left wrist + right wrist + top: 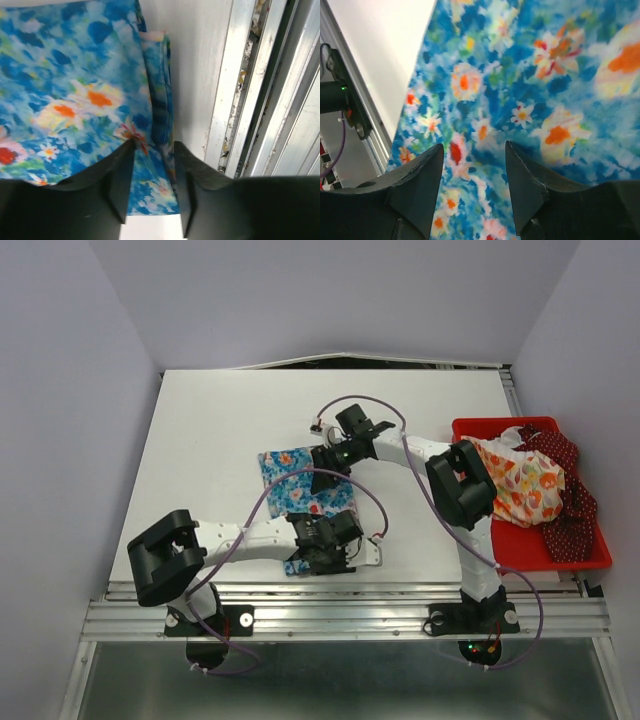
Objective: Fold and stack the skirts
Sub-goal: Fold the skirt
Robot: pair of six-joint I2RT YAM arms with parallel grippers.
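The blue skirt with multicoloured flowers point(285, 478) lies flat in the middle of the table. My left gripper point(330, 552) is at its near edge. In the left wrist view point(154, 147) its jaws stand partly open, straddling a folded side edge of the blue skirt point(60, 75). My right gripper point(322, 472) hovers over the skirt's far part. In the right wrist view point(474, 147) it is open and empty just above the blue cloth point(520, 75). The cream-white skirt with orange flowers point(525, 485) and the dark red dotted skirt point(570, 525) lie crumpled in the red tray point(500, 424).
The red tray stands at the table's right edge. The table's metal front rail point(235, 100) runs right beside the left gripper and the skirt's edge. Grey walls enclose the table on the left, back and right.
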